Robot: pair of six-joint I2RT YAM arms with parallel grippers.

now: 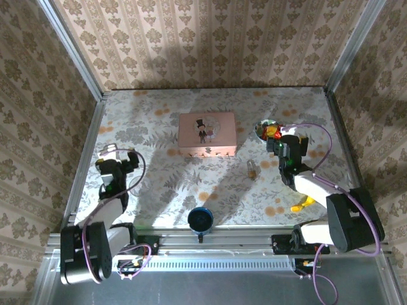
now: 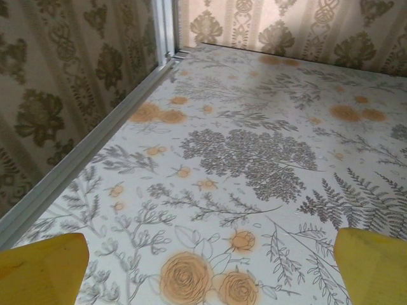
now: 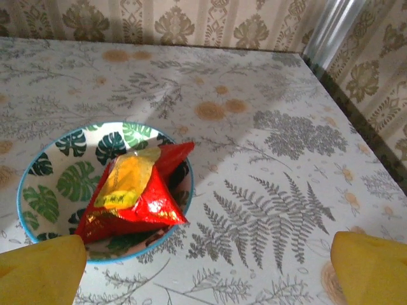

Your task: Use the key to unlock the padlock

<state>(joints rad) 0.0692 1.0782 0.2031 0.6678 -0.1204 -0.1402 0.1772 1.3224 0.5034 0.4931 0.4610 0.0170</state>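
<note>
Floral tabletop [image 1: 159, 184], padlock [image 1: 252, 168] sits by the pink box [image 1: 207, 133], just left of the right gripper [image 1: 278, 141], far from the left gripper [image 1: 118, 153], both spread wide, its long axis seemingly running near-to-far.

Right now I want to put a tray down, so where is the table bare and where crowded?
Bare: the far-left stretch between the pink box and the left rail, and the middle between the left gripper and the padlock. Crowded: the right side, with bowl, right gripper, padlock and yellow toy close together.
</note>
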